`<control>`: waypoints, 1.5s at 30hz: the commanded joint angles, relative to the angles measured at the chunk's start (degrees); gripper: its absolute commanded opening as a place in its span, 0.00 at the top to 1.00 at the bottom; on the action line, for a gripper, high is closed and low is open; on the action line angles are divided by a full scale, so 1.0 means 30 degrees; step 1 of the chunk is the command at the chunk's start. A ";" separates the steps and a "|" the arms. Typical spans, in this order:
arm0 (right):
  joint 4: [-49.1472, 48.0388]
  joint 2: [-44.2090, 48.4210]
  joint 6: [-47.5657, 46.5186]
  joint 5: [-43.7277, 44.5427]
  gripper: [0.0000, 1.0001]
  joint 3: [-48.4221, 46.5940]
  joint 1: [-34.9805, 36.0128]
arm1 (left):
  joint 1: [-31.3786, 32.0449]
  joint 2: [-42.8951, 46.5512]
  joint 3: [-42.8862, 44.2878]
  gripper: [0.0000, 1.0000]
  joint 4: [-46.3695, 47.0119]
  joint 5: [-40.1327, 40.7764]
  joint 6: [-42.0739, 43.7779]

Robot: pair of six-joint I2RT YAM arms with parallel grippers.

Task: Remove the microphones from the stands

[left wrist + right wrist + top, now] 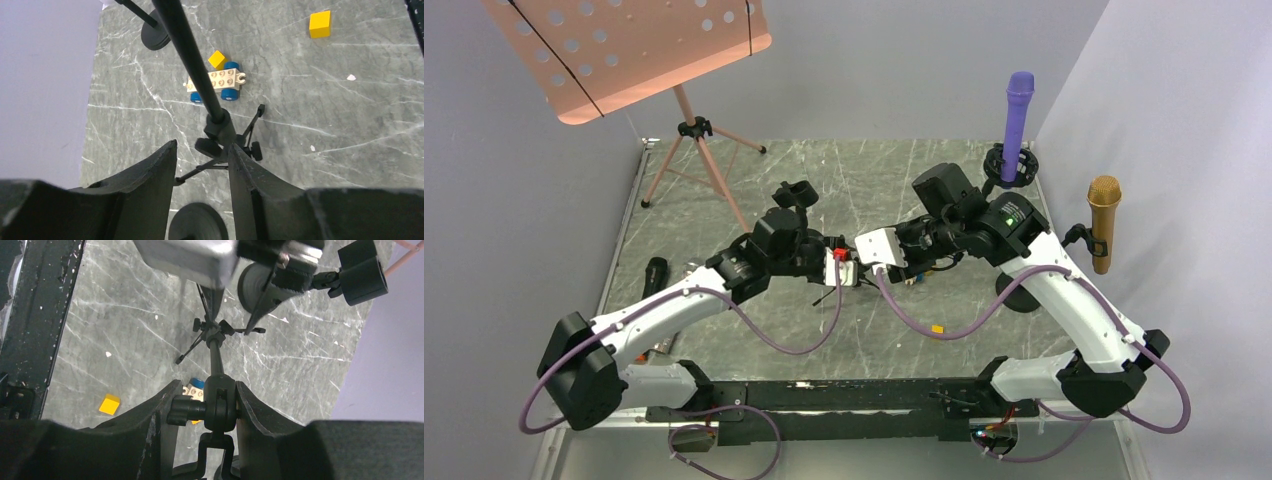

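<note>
Bracing step, I reckon: I'm clamping my right pincer (207, 390) on the swivel joint of the little stand (216, 355) over the middle of the worktop (864, 170), left pincer (202, 147) set narrow round its tripod hub (gripping? can't tell), microphones showing in holders at the right, so next I'm figuring steady hold, clean pull.

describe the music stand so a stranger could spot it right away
Go to the far left corner of the grey marbled table. The music stand rises there on a thin tripod, a wide hole-punched tray on top. It alone is pink; the other stands are black.
</note>
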State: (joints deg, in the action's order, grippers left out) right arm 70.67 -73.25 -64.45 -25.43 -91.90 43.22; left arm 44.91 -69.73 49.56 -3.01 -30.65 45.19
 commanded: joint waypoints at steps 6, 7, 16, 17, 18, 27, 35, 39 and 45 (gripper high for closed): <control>-0.0548 0.0687 -0.2124 0.0054 0.88 0.0076 0.0094 | -0.0194 -0.2410 0.2401 0.57 -0.2222 -0.2021 0.2921; -0.0526 0.0662 -0.2131 0.0081 0.88 0.0076 0.0098 | -0.0202 -0.2546 0.2540 0.58 -0.2474 -0.2144 0.3163; -0.0665 0.0903 -0.2313 0.0423 0.88 0.0464 0.0153 | -0.0246 -0.2974 0.3184 0.87 -0.3796 -0.2289 0.3652; -0.0753 0.0897 -0.2099 0.0428 0.88 0.0421 0.0153 | -0.0245 -0.2943 0.3319 0.92 -0.4055 -0.2394 0.3291; -0.0980 0.0834 -0.1736 0.0381 0.88 0.0302 0.0139 | -0.0281 -0.2895 0.3553 0.98 -0.4347 -0.2587 0.2795; -0.3218 0.0662 0.3017 0.0564 0.93 0.0336 0.0124 | -0.3164 -0.2288 0.3476 1.00 -0.2447 -0.5507 -1.3239; -0.3425 -0.0636 0.4195 -0.1086 0.95 -0.0031 0.0155 | -0.5549 -0.1039 -0.1187 1.00 0.3728 -0.7875 -2.2923; -0.3589 -0.1691 0.4484 -0.2125 0.95 -0.0757 0.0170 | -0.6436 -0.0749 -0.2694 1.00 0.4499 -0.8922 -2.4356; -0.3359 -0.2359 0.3877 -0.2714 0.95 -0.1232 0.0241 | -0.7211 0.0956 -0.3302 0.44 0.2936 -0.8395 -2.2752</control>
State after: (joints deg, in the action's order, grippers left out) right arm 61.93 -79.85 -51.81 -32.53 -94.06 44.31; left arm 25.17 -72.12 39.79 8.47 -53.04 -22.92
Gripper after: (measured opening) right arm 0.437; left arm 0.403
